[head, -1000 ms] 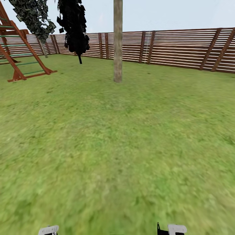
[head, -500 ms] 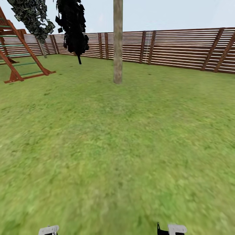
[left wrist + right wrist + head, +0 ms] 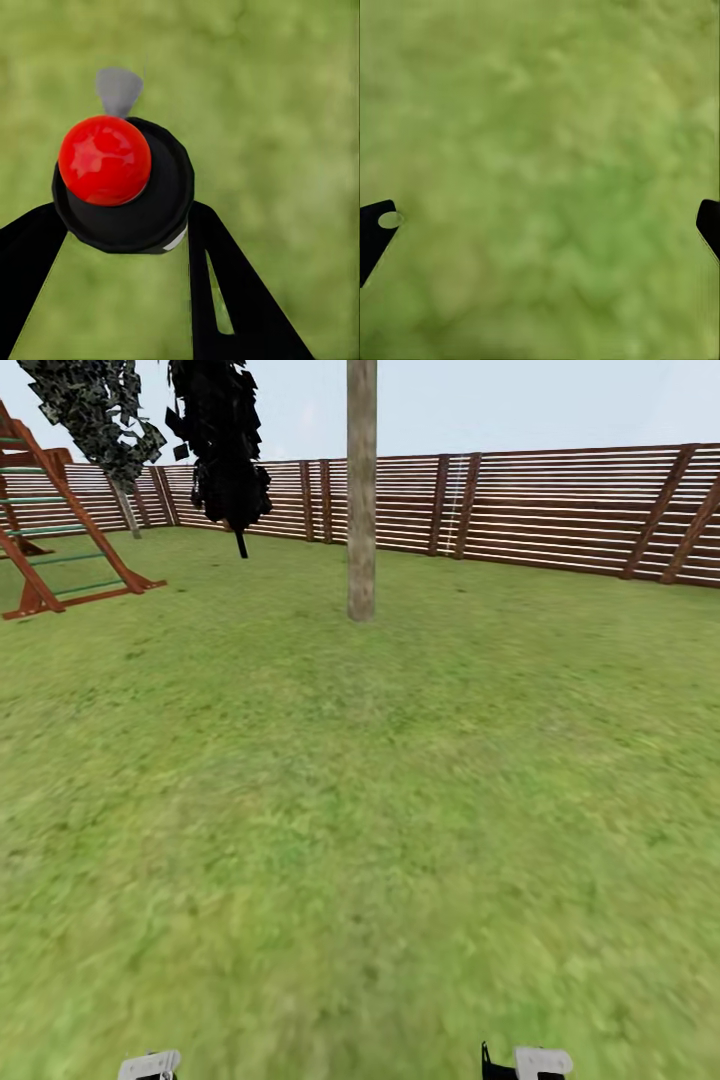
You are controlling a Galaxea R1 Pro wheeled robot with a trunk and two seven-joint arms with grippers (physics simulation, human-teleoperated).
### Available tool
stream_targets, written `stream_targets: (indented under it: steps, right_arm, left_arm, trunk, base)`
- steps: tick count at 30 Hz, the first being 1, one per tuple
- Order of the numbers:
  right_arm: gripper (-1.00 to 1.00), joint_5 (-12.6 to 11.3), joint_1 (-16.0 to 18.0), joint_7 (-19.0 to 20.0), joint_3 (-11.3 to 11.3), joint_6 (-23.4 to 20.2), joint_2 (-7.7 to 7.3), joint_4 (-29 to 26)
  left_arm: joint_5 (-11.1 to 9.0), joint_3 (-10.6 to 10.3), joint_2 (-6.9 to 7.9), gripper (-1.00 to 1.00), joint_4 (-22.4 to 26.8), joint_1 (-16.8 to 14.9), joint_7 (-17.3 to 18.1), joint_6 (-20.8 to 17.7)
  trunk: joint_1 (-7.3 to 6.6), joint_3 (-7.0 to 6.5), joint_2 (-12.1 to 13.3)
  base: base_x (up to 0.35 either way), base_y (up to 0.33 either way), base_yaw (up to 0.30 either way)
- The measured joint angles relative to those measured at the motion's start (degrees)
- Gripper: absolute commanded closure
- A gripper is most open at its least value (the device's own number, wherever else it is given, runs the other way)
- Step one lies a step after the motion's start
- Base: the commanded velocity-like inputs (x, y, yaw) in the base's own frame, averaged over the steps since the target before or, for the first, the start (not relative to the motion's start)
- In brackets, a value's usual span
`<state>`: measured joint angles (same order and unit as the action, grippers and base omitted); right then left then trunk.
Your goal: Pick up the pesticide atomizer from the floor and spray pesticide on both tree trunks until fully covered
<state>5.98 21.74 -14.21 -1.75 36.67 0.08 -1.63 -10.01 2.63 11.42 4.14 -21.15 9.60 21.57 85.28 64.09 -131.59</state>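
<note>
atomizer (image 3: 124,184) in left claw (image 3: 120,247), trunk (image 3: 361,490) ahead

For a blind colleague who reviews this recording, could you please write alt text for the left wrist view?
The left gripper holds the pesticide atomizer, a round black body with a shiny red cap and a small grey nozzle, between its two black fingers. Behind it lies blurred green grass.
</note>
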Motion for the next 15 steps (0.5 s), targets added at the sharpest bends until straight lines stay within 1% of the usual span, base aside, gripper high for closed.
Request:
stream_targets:
  steps: [15]
  right_arm:
    - [-1.00,0.0,0.0,0.2,0.0,0.0,0.08,0.0]
  left_arm:
    - [0.0,0.0,0.00,1.00,0.1,0.0,0.0,0.0]
  trunk:
    - [0.00,0.00,0.0]
  base:
    - [0.339,0.000,0.000]
